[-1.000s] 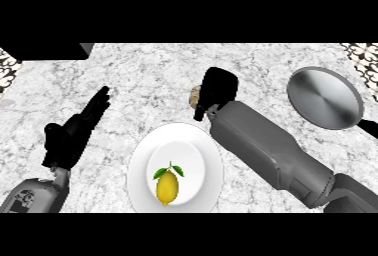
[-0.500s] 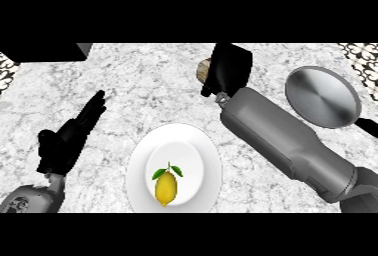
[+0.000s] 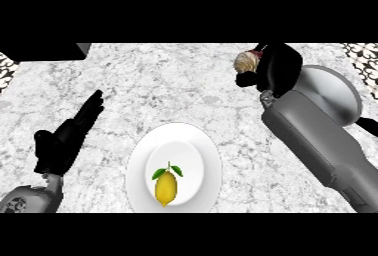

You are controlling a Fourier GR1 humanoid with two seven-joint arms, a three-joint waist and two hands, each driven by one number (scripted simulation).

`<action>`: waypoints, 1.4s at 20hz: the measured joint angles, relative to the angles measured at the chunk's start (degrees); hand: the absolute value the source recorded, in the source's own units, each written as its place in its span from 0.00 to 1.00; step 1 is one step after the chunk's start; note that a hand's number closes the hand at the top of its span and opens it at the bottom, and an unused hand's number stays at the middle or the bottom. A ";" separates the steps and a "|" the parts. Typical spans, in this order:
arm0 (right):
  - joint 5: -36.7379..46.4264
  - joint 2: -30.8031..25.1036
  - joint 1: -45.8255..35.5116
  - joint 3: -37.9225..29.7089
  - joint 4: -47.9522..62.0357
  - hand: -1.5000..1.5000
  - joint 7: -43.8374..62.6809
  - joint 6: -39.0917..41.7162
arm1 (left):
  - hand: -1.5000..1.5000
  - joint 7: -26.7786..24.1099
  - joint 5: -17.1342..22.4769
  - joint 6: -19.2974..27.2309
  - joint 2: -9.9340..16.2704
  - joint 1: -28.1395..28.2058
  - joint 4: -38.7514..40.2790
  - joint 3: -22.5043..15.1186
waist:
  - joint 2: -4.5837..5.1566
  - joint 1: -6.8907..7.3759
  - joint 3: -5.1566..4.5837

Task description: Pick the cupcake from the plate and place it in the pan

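A: Start near. What's at six o'clock?

B: The white plate (image 3: 174,167) on the marble bench (image 3: 177,80), holding only a lemon (image 3: 166,186). The cupcake is not on it.

A: And at nine?

B: The left hand (image 3: 68,137), resting with fingers straight, holding nothing.

A: The cupcake, then?

B: Far out at one o'clock. The right hand (image 3: 275,67) is curled round the cupcake (image 3: 247,61), with pale frosting showing at its left side. The pan (image 3: 330,92) lies just beyond the forearm at two o'clock.

A: How will it handle?

B: Light, soft and easily crushed, I'd judge. Best held low round the base, not by the frosting.

A: Any writing?

B: None that I can read.
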 measured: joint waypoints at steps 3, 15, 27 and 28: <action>0.72 -2.37 4.74 -3.17 -0.77 1.00 -2.17 -2.71 | 0.50 -0.16 -0.49 -0.36 -0.35 -0.27 0.13 -0.04 | 0.17 0.38 -0.01; -2.60 -8.81 10.56 -18.23 13.87 1.00 -18.01 -13.19 | 0.50 0.32 -2.82 -1.64 -2.83 -1.47 0.10 -0.15 | 0.73 2.08 0.01; -13.19 -11.25 7.01 -32.24 34.43 1.00 -45.25 -18.53 | 0.50 0.75 -4.00 -3.87 -5.03 -3.15 1.12 0.90 | 1.15 3.22 0.11; -13.71 -11.43 6.56 -33.14 35.95 1.00 -46.93 -18.64 | 0.50 1.17 -4.37 -3.75 -5.11 -3.08 0.59 0.83 | 1.16 3.33 0.10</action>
